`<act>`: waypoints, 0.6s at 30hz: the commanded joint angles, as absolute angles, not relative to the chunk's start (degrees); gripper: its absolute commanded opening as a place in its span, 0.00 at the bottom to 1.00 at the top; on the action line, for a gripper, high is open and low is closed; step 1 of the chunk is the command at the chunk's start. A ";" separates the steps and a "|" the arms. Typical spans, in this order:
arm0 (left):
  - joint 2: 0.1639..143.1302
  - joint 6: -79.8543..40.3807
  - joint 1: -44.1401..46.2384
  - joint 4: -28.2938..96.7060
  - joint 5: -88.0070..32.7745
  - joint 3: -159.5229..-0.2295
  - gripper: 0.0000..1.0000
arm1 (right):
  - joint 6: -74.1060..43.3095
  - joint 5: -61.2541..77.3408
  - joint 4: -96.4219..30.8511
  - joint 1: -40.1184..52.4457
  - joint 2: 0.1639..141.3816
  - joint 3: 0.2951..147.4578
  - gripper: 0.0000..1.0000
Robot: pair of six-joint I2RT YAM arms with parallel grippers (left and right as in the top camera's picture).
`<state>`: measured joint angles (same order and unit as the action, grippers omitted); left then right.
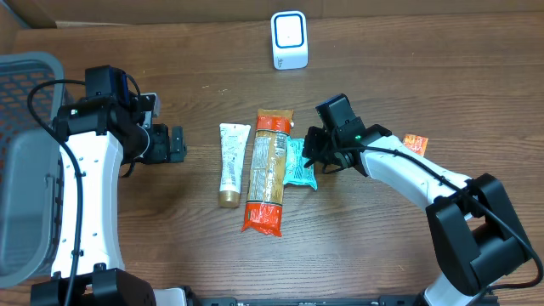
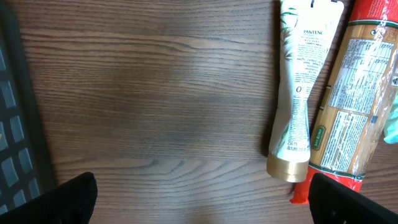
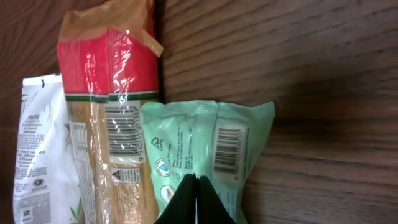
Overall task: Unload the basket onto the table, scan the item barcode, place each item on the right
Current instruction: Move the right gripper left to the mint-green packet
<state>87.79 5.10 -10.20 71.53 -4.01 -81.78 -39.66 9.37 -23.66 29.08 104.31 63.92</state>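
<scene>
The right tool (image 3: 196,198) has its two dark fingers pressed together to a point, just above a mint-green packet (image 3: 211,146) that lies directly beneath it. Only its wrist camera shows the packet's crinkled, glossy plastic, the seam down its middle and the barcode (image 3: 227,151) printed just beyond the fingertips. The overhead camera hides most of that under the arm. It does show the white, rounded scanner (image 1: 289,40) standing well ahead of this tool on the dark wood-grain bench (image 1: 382,51), and a small orange sachet (image 1: 415,143) behind the tool by the arm. Touching the packet on the side away from the tool lies a long spaghetti packet (image 3: 112,93), clear film over pale strands with red ends. Beyond that is a white tube (image 3: 40,149) with a flat crimped end. The left tool (image 1: 176,143) stands wide and holds nothing. In its own camera the black fingers (image 2: 68,202) sit at the two lower corners with bare wood between them. That view shows the tube's gold cap and green leaf print, ahead and to one side of this tool. The overhead view adds a grey mesh basket (image 1: 25,170) behind the left arm.
</scene>
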 commanded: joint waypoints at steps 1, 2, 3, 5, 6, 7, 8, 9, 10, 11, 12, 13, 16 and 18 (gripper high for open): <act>87.90 6.22 -10.09 71.53 -4.01 -81.78 1.00 | -42.11 5.93 -24.03 29.30 104.88 63.75 0.04; 87.90 6.22 -10.09 71.53 -4.01 -81.78 1.00 | -42.30 5.98 -24.08 29.30 105.62 63.75 0.04; 87.90 6.22 -10.09 71.53 -4.03 -81.78 1.00 | -42.59 6.31 -24.10 29.30 106.08 63.75 0.04; 87.90 6.20 -10.09 71.53 -4.03 -81.78 1.00 | -43.72 7.88 -24.29 29.30 107.79 63.75 0.04; 87.90 6.20 -10.09 71.53 -4.01 -81.78 0.99 | -43.72 9.17 -24.23 29.30 108.71 63.75 0.04; 87.90 6.22 -10.09 71.53 -4.03 -81.78 1.00 | -43.79 10.66 -24.14 29.30 109.75 63.75 0.04; 87.90 6.22 -10.09 71.53 -4.03 -81.78 1.00 | -44.12 11.94 -24.01 29.30 110.61 63.75 0.04; 87.90 6.22 -10.09 71.53 -4.03 -81.78 0.99 | -44.82 13.19 -23.81 29.30 111.44 63.75 0.04; 87.90 6.20 -10.09 71.53 -4.03 -81.78 1.00 | -44.84 14.02 -23.57 29.30 111.96 63.75 0.04; 87.90 6.22 -10.09 71.53 -4.01 -81.78 1.00 | -44.84 14.52 -23.44 29.30 112.22 63.75 0.04; 87.90 6.20 -10.09 71.53 -4.03 -81.78 1.00 | -44.84 14.66 -23.46 29.30 112.33 63.75 0.04; 87.90 6.22 -10.09 71.53 -4.01 -81.78 0.99 | -44.84 14.63 -23.49 29.30 112.33 63.75 0.04; 87.90 6.22 -10.09 71.53 -4.01 -81.78 1.00 | -44.86 14.31 -23.49 29.10 112.33 63.75 0.17; 87.90 6.20 -10.09 71.53 -4.03 -81.78 1.00 | -44.97 13.30 -23.46 28.60 112.31 63.86 0.23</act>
<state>87.79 5.10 -10.20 71.55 -4.03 -81.78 -44.80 13.08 -23.05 28.73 110.04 64.34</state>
